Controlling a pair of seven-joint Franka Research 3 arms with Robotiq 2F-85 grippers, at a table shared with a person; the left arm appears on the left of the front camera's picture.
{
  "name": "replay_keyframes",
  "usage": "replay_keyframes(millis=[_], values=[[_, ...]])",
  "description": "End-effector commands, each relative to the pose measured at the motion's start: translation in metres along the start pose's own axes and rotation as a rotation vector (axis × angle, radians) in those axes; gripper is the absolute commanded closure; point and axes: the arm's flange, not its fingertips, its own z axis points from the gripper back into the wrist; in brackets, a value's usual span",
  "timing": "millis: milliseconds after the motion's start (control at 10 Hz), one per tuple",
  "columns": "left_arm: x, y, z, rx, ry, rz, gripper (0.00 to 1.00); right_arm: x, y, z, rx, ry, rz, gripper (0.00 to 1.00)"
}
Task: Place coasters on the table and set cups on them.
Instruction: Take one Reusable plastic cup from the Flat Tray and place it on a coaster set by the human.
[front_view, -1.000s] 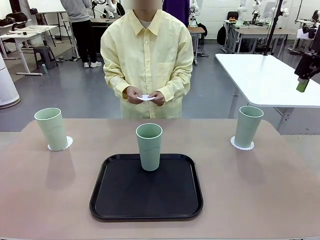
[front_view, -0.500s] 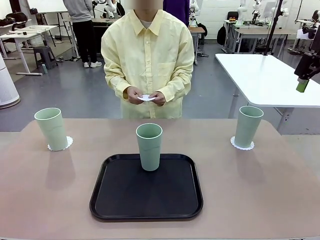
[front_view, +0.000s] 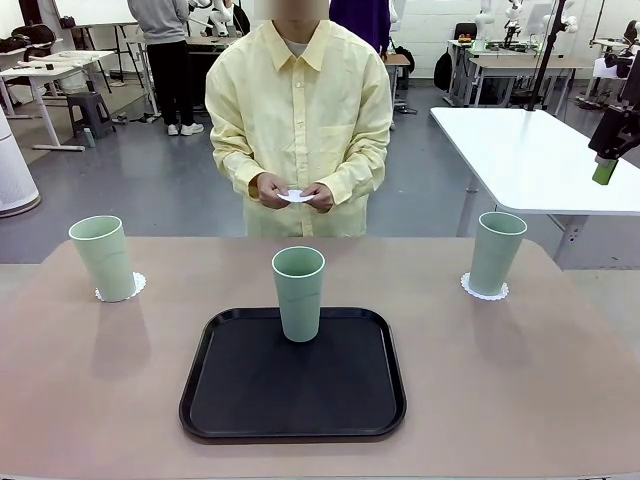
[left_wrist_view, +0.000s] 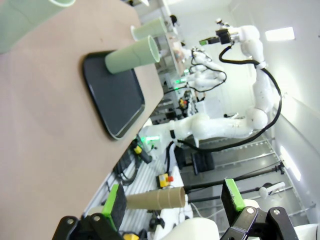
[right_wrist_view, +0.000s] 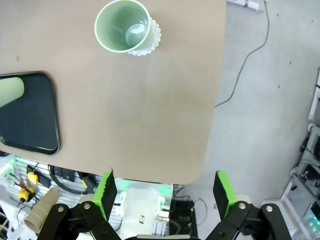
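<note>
Three pale-green cups stand on the tan table (front_view: 90, 400). The left cup (front_view: 103, 258) rests on a lacy white coaster (front_view: 132, 288), and the right cup (front_view: 496, 252) (right_wrist_view: 122, 26) rests on another coaster (front_view: 484, 292) (right_wrist_view: 152, 36). The middle cup (front_view: 299, 293) (left_wrist_view: 132, 55) stands on the black tray (front_view: 300, 395). Across the table, a person holds a third coaster (front_view: 293, 196) in both hands at waist height. My right gripper (front_view: 606, 170) (right_wrist_view: 165, 192) hangs high over the right side, open and holding nothing. My left gripper (left_wrist_view: 175, 200) is also open, with nothing between its fingers.
A white table (front_view: 530, 150) stands beyond the right corner. The tray (left_wrist_view: 115, 95) (right_wrist_view: 27, 112) takes up the middle near me. In the right wrist view the table's rounded corner (right_wrist_view: 200, 170) gives way to grey floor with cables.
The person has shifted slightly to the right, still holding the coaster. Neither arm nor any cup has moved.
</note>
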Motion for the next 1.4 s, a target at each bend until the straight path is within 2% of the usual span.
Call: replay_keyframes(millis=[0,100,200,400,500,600,700,900,1300], values=[[0.0,-0.002,0.001,-0.003,-0.005,-0.003,0.0,0.0,0.0,0.0,0.0,0.0,0.0,0.0],[0.0,-0.002,0.001,-0.003,-0.005,-0.003,0.0,-0.029,-0.017,-0.015,0.311,0.041,0.097,0.0],[0.0,-0.002,0.001,-0.003,-0.005,-0.003,0.0,-0.04,-0.031,-0.027,0.483,0.016,0.096,0.0],[0.0,-0.002,0.001,-0.003,-0.005,-0.003,0.0,-0.049,-0.065,-0.052,0.743,-0.064,0.079,0.0],[0.0,-0.002,0.001,-0.003,-0.005,-0.003,0.0,-0.059,-0.082,-0.065,0.912,-0.093,0.081,0.0],[0.0,-0.002,0.001,-0.003,-0.005,-0.003,0.0,-0.064,-0.096,-0.077,1.029,-0.112,0.005,0.0],[0.0,-0.002,0.001,-0.003,-0.005,-0.003,0.0,-0.068,-0.111,-0.094,1.081,-0.117,-0.11,0.0],[0.0,-0.002,0.001,-0.003,-0.005,-0.003,0.0,-0.075,-0.136,-0.12,1.183,-0.058,-0.2,0.0],[0.0,-0.002,0.001,-0.003,-0.005,-0.003,0.0,-0.081,-0.173,-0.148,1.28,0.018,-0.216,0.0]])
